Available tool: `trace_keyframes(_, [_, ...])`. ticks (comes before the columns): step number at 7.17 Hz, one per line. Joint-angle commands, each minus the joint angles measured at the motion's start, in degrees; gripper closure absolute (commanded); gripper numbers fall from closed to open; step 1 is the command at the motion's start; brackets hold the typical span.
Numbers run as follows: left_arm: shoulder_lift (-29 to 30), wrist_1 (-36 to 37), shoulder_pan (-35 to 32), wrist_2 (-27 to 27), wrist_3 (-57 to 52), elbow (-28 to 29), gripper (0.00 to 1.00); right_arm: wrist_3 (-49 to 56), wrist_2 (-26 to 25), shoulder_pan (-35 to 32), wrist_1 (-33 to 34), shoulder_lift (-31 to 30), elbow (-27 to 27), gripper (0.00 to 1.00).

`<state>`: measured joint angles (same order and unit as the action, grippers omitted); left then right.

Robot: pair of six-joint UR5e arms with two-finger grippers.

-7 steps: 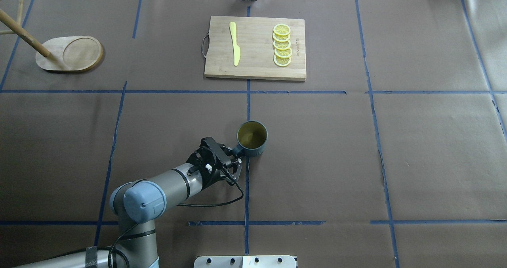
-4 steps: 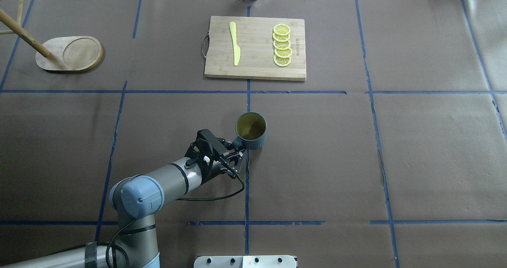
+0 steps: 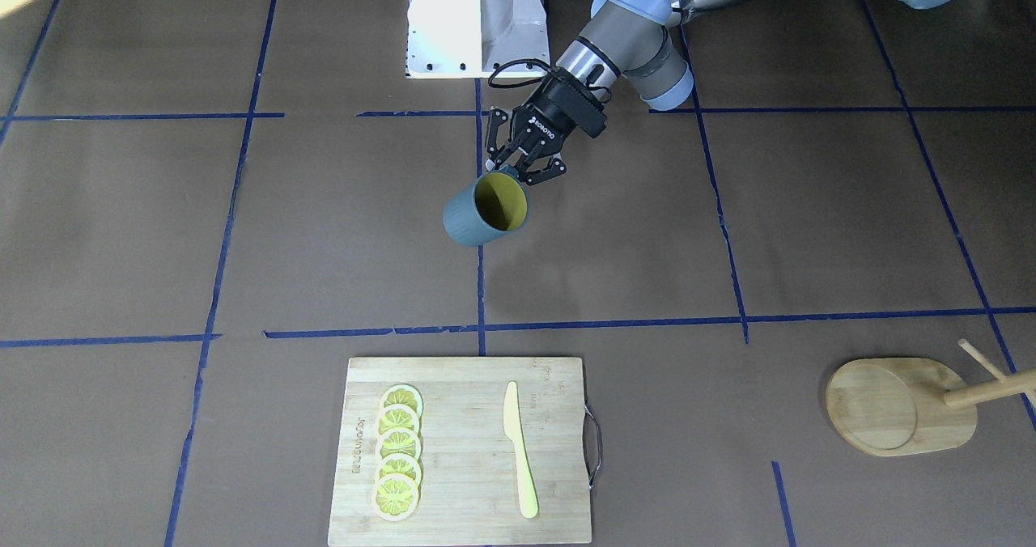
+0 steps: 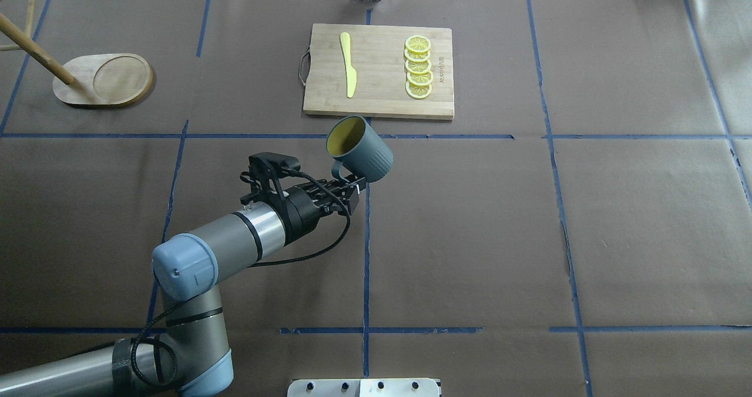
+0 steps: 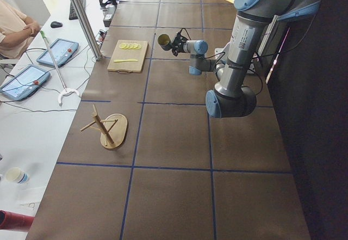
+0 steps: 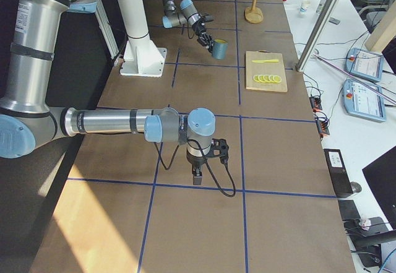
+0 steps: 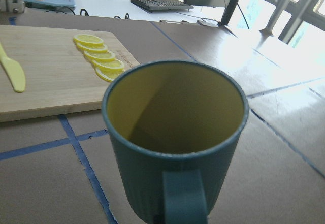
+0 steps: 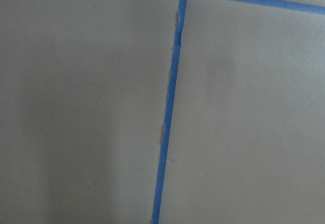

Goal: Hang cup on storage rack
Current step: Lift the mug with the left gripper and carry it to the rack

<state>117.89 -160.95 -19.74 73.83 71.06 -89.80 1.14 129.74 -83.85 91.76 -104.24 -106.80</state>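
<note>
The cup [image 4: 359,149], dark blue-grey with a yellow inside, hangs tilted in the air above the table's middle. My left gripper [image 4: 350,187] is shut on its handle. It also shows in the front view [image 3: 477,209], with the gripper [image 3: 520,171] behind it, and it fills the left wrist view [image 7: 172,132]. The storage rack [image 4: 106,80], an oval wooden base with a dowel post and pegs, stands at the far left, well away from the cup; it also shows in the front view [image 3: 898,405]. My right gripper [image 6: 197,177] shows only in the exterior right view, pointing down, and it is open.
A wooden cutting board [image 4: 379,71] lies just beyond the cup, with a yellow knife [image 4: 348,65] and several lemon slices [image 4: 418,67] on it. Blue tape lines cross the brown table cover. The right wrist view shows only paper and tape.
My left gripper has lifted the cup off the table and carried it away from the robot, toward the cutting board. The cup now tilts, its mouth turned to the left.
</note>
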Motion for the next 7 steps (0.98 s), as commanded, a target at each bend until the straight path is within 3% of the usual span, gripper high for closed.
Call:
trace_keyframes(1, [0.0,-2.4,-4.8,2.3,28.7,-0.5,1.00,0.0,0.0,0.0,0.0,0.0,0.1,0.00])
trace_keyframes(3, [0.0,-6.3,-14.5,6.2,52.9,-0.6,1.00,-0.1,0.1,0.0,0.0,0.0,-0.1,0.00])
trace_keyframes(5, [-0.3,-8.2,-24.4,6.7,72.1,-0.4,1.00,0.0,0.1,0.0,0.0,0.1,-0.2,0.00])
trace_keyframes(7, [-3.0,-8.6,-31.9,6.9,83.2,0.1,1.00,-0.1,0.1,0.0,0.0,0.2,-0.3,0.00])
